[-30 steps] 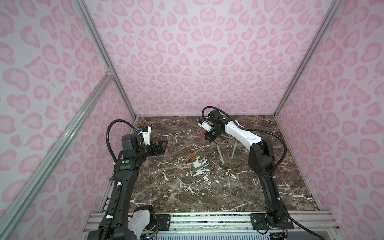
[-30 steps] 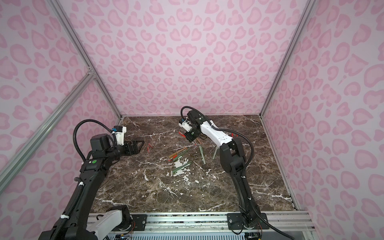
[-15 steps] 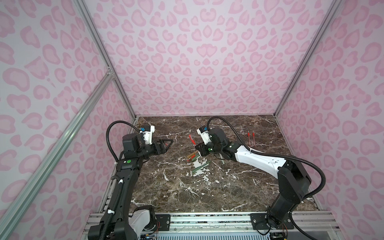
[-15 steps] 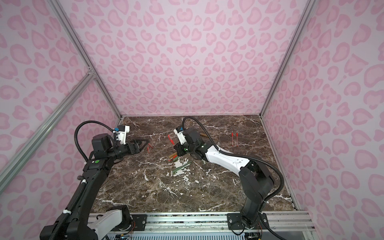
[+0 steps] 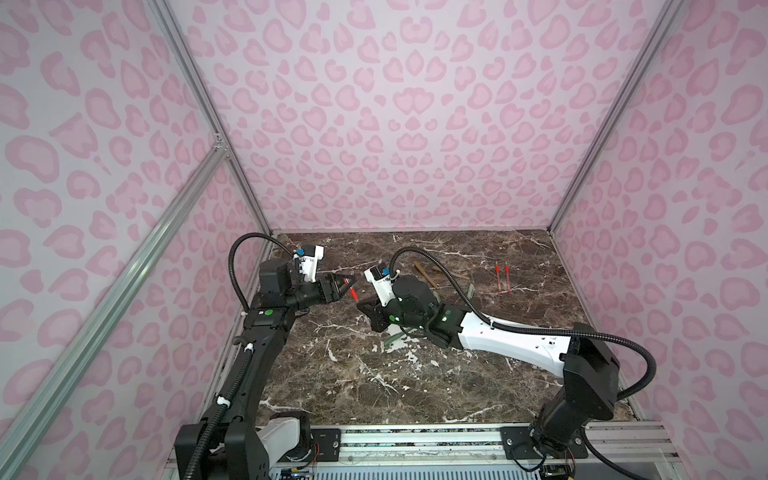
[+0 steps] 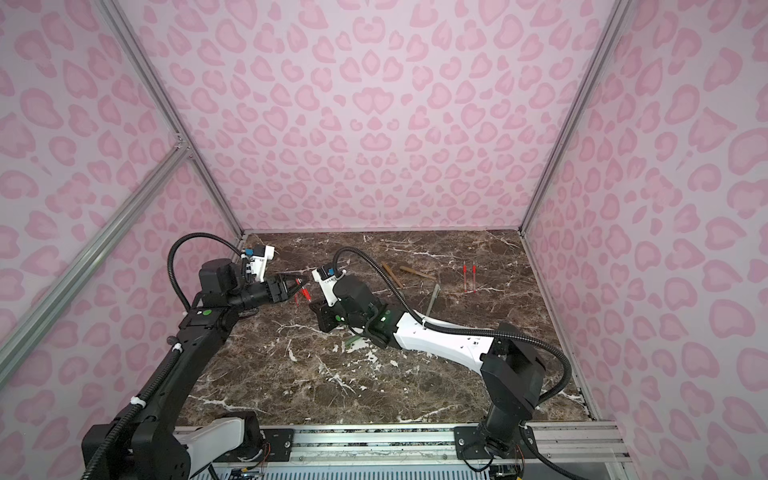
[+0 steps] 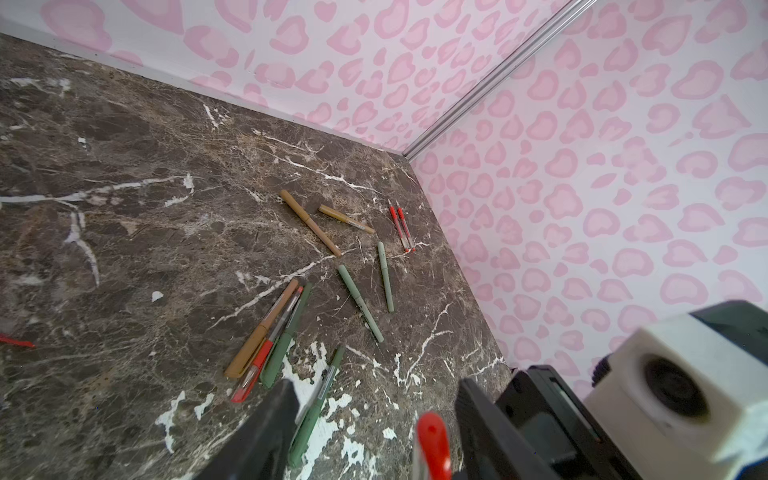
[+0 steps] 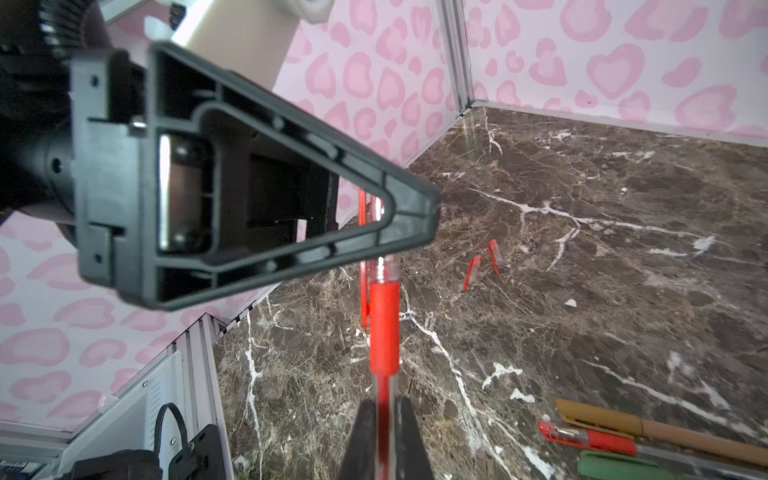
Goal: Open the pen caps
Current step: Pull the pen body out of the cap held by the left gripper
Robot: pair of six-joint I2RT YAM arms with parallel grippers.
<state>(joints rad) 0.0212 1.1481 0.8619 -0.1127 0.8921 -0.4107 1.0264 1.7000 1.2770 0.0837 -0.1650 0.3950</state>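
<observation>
Right gripper (image 8: 384, 409) clamped on clear barrel of red-grip plastic pen (image 8: 384, 328), held above dark marble table (image 5: 374, 395), left of centre. Its translucent red pen cap (image 8: 386, 270) sits between jaws of left gripper (image 7: 376, 392): half-wide, gap visible one side. Two loose red caps (image 8: 473, 272) on table nearby, left side.

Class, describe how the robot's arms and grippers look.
Left arm: black, green dot, white cable ties. Right arm: white forearm between black joints. Both carry corrugated black cables and white wrist cameras. The left gripper and right gripper are black and triangular.
</observation>
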